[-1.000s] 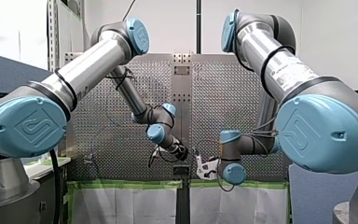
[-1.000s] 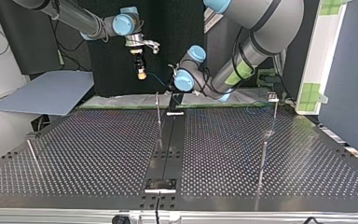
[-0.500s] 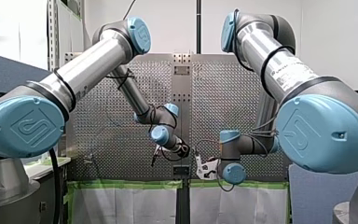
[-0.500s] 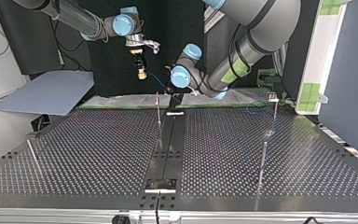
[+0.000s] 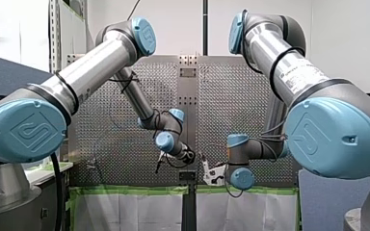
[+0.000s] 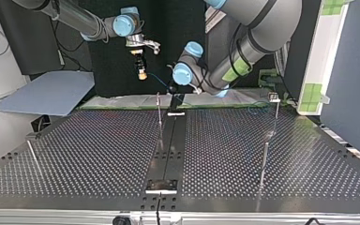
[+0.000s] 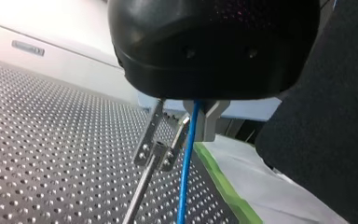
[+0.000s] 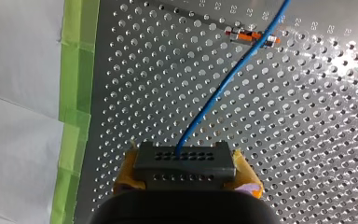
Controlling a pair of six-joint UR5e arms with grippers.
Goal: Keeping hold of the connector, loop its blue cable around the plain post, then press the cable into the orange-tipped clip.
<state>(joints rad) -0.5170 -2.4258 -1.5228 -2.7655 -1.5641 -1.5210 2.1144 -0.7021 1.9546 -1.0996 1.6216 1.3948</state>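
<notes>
- My right gripper (image 8: pixel 186 173) was clenched, yellow pads on the grey connector (image 8: pixel 185 161), held above the perforated table (image 8: pixel 307 140).
- The blue cable (image 8: pixel 223 88) ran straight ahead from the connector, past the orange-tipped clip (image 8: pixel 251 35).
- By my left gripper (image 6: pixel 173 90) the cable hung just beside the plain post (image 7: pixel 139 193). Whether that gripper pinched it could not be told.
- My left arm was the nearer to the post, so the loop likely fell to it.
</notes>
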